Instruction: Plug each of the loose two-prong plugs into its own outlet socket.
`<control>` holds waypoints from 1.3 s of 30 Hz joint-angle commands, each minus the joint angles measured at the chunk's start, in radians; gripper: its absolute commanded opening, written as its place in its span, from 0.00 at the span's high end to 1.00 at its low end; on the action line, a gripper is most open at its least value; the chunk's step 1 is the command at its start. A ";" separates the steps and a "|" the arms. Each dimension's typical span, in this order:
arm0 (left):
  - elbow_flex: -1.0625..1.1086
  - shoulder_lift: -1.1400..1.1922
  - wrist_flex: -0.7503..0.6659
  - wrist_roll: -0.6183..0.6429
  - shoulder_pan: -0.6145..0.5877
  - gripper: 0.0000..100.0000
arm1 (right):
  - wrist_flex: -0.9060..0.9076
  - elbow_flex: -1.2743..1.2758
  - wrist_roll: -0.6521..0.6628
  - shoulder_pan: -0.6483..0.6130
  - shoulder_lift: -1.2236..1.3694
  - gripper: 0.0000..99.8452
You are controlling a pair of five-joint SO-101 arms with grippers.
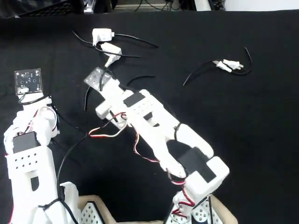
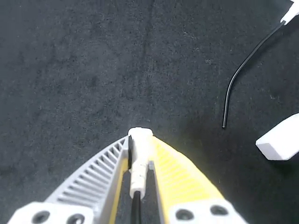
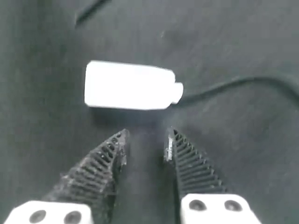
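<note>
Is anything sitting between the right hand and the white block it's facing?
Nothing visible. The right hand is open, short of the white rectangular plastic block with a black cord, and only bare black tablecloth lies between them.

In left wrist view, white block [image 2: 279,143] cut by frame edge; plug [image 2: 140,156] in left claw [image 2: 140,138] w/ prongs hidden. Far right, white pair [image 1: 228,65] too small to tell if joined.

Your right gripper [image 1: 103,73] sits left of upper centre, just below one white plug [image 1: 111,48], a second white plug [image 1: 102,36] above it, plug parts [image 1: 228,65] side by side at upper right.
</note>
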 commanded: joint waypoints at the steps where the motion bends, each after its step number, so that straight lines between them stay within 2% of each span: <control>1: -0.010 0.000 -0.021 0.002 0.012 0.97 | -0.180 0.013 0.015 0.009 -0.073 0.86; 6: -0.008 0.000 -0.020 0.002 0.013 0.97 | -0.519 0.054 0.009 -0.002 -0.033 0.86; 9: -0.008 0.000 -0.021 0.002 0.018 0.97 | -0.562 0.005 0.009 -0.003 0.071 0.86; 12: -0.007 0.000 -0.017 0.002 0.056 0.97 | -0.471 -0.116 0.009 -0.003 0.199 0.86; 17: 0.012 -0.002 -0.025 0.002 0.065 0.97 | -0.178 -0.344 0.011 -0.003 0.317 0.86; 25: 0.018 -0.002 -0.025 0.002 0.070 0.97 | 0.097 -0.314 0.009 -0.014 0.170 0.86; 31: 0.018 -0.002 -0.025 0.002 0.070 0.97 | 0.077 0.008 0.009 -0.054 -0.099 0.86; 39: 0.018 -0.003 -0.026 0.002 0.065 0.97 | -0.021 0.298 0.009 0.025 -0.394 0.86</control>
